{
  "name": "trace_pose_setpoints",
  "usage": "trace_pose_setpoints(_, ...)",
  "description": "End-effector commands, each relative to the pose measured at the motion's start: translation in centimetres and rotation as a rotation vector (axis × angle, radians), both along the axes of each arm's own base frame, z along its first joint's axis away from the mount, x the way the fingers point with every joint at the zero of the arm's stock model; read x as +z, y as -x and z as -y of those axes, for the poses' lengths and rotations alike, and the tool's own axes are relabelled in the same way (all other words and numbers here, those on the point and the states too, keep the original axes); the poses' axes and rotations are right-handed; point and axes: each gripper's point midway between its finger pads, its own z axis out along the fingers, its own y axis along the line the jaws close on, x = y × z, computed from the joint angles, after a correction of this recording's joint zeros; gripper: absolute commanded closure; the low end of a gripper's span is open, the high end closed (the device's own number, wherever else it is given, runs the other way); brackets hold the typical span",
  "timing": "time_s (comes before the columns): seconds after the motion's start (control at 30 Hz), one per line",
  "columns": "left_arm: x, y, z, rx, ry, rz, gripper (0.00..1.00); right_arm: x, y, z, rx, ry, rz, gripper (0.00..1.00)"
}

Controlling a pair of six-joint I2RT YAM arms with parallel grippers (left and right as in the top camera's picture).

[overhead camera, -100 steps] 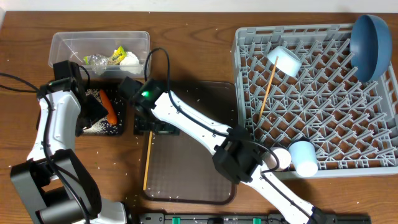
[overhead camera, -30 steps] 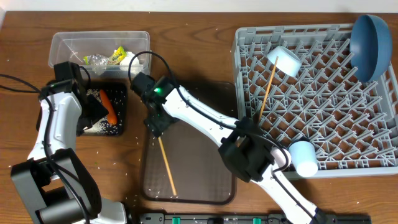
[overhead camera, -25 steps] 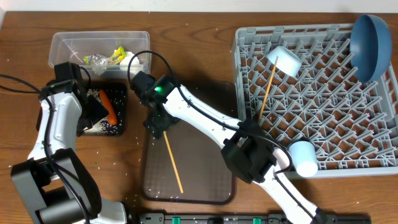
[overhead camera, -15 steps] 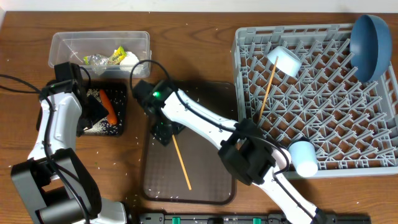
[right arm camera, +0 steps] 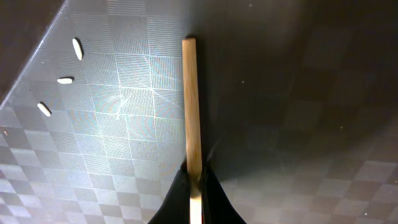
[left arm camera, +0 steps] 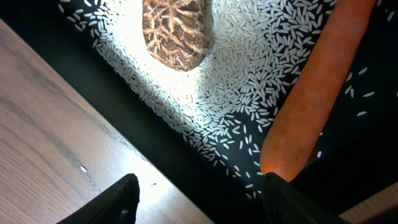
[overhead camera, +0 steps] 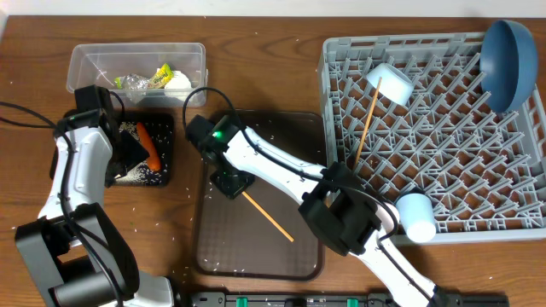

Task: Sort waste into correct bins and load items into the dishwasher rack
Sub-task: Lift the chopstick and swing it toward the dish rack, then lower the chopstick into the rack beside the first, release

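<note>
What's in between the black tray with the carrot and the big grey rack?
The dark-brown serving tray lies there, and over it the right gripper pinches a wooden chopstick. The overhead view shows it.

overhead: straight down, far, whole tabletop (overhead camera: pixel 256 51)
left wrist: close above black tray (left arm camera: pixel 367 155)
right wrist: close above chopstick (right arm camera: pixel 191 112) on brown tray (right arm camera: pixel 311 93)
shared: overhead shows both trays

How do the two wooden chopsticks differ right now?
The thin wooden chopstick over the dark-brown serving tray is pinched by the right arm's shut jaws; the chopstick in the grey lattice rack lies free. Seen from above, the first slants down-right, the second up-right. Both are pale wood.
</note>
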Motion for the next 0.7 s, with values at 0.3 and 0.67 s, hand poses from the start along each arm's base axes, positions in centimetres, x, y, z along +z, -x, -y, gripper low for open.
trace_pose_setpoints(0.3, -0.2, 0.2, -0.1, 0.01, -0.002, -0.006, 0.36, 6.4, -7.3, 2.8, -0.166, -0.113, 0.085, 0.99)
trace_pose_setpoints(0.67, -0.2, 0.2, -0.1, 0.01, -0.002, -0.006, 0.36, 21.4, -16.5, 14.0, -0.516, -0.271, 0.361, 0.99)
